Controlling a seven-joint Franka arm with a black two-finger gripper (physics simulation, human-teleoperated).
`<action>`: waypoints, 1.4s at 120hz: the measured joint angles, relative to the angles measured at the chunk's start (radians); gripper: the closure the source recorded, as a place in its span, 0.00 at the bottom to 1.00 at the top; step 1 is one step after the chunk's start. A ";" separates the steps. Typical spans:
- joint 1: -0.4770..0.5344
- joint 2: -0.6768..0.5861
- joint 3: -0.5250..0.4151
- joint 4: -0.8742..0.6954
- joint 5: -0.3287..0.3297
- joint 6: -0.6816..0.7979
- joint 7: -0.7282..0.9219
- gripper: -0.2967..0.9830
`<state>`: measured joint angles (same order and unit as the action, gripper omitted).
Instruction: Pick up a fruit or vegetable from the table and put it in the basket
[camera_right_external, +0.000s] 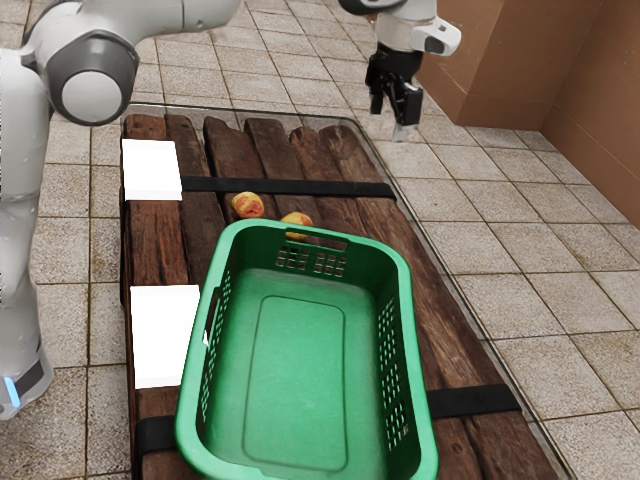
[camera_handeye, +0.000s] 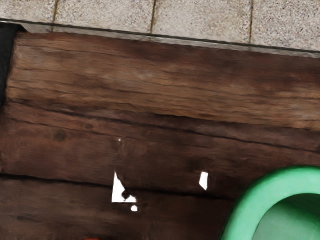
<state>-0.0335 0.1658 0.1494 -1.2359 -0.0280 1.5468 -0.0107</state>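
Closest to the camera, one green basket (camera_right_external: 421, 440) stands on the tabletop (camera_right_external: 163, 240): smooth and plastic-looking, rectangular with rounded corners and a thick rolled rim, rows of small openings through its long sides, and two grids of squarish holes beneath a handle slot in the far end. Pale, speckled floor tiles (camera_right_external: 560, 345), roughly square with dark joints, spread around and beyond, and a plain brown wall (camera_right_external: 500, 60) rises at the exterior view's upper right. Rough, grained wooden planks, dark reddish brown with ragged far ends, make up the tabletop. One robot arm (camera_right_external: 18, 190), smooth and white with grey joint covers, reaches over it. Two flat black straps (camera_right_external: 300, 187) cross the planks, and two blank white rectangles (camera_right_external: 165, 335) lie along the side at the exterior view's left. Raised above the tabletop, the black pincer (camera_right_external: 389, 116) is open, its two fingers parted by a modest gap, holding nothing and touching nothing. Two roundish fruits (camera_right_external: 247, 205), yellow mottled with red, rest on the wood just beyond the basket's far end, one partly hidden by the rim; they sit near each other, both outside the basket. Smallest are a few sharp-edged white patches (camera_handeye: 203, 180) on the planks in the wrist view, two larger ones and a couple of specks.
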 joint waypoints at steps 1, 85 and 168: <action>0.001 0.001 0.001 0.002 -0.001 0.000 0.000 0.23; 0.006 -0.028 0.133 -0.364 -0.047 0.058 -0.225 0.23; -0.119 -0.141 0.303 -0.685 -0.140 0.259 -0.400 0.23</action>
<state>-0.1524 0.0252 0.4521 -1.9209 -0.1683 1.8054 -0.4110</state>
